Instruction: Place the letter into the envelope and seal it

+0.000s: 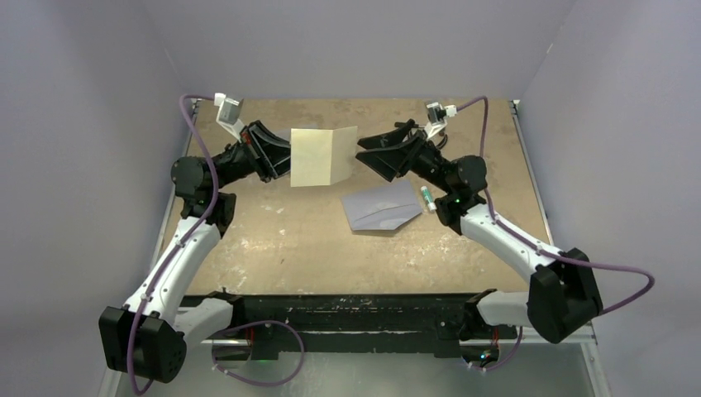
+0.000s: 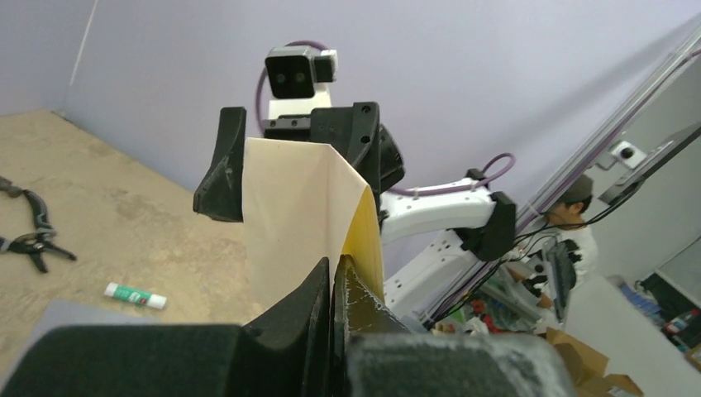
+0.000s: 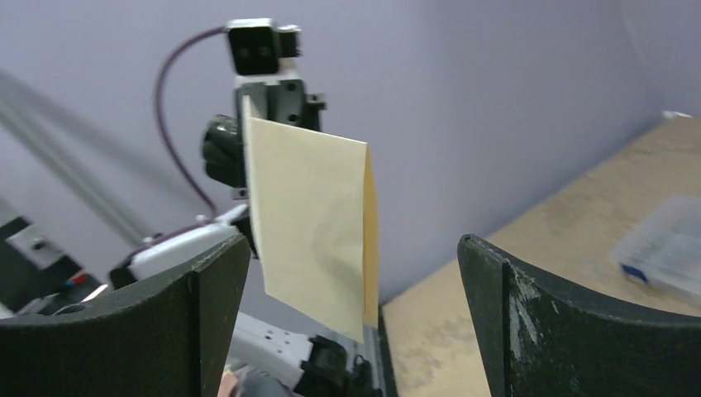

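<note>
Mid-air: letter [image 1: 322,155] pinched by left gripper [image 1: 286,157] alone
right gripper [image 1: 364,159]: wide, empty
risk: sheet may swing, miss envelope [image 1: 384,207]

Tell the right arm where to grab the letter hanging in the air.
Pinch the letter on its free right panel near the outer edge, coming in from the right. The left gripper is shut on the opposite edge, the sheet stands upright and part-folded, and the open right gripper faces that edge.

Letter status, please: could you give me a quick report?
Left tool shut on letter, held aloft. Right tool open at its other edge. Envelope lies flat, unobstructed.
</note>
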You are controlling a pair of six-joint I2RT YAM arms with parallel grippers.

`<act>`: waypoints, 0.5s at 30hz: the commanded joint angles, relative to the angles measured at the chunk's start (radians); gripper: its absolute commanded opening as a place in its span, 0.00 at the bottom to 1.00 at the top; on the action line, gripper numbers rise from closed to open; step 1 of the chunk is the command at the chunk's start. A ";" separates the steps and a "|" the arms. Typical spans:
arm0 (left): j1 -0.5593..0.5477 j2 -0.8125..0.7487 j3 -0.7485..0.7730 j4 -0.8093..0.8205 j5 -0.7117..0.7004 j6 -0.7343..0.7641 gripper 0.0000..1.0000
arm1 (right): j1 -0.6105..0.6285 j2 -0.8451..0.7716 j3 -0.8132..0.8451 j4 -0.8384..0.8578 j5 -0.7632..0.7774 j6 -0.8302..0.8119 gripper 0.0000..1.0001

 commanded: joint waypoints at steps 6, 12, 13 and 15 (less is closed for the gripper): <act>-0.032 0.023 0.046 0.350 -0.063 -0.338 0.00 | 0.051 0.151 0.040 0.725 -0.094 0.418 0.98; -0.034 0.017 0.036 0.342 -0.072 -0.332 0.00 | 0.059 0.180 0.097 0.791 -0.115 0.473 0.83; -0.034 0.017 0.036 0.329 -0.073 -0.325 0.00 | 0.061 0.180 0.108 0.789 -0.118 0.473 0.80; -0.034 0.016 0.033 0.315 -0.074 -0.313 0.00 | 0.067 0.179 0.136 0.762 -0.125 0.463 0.75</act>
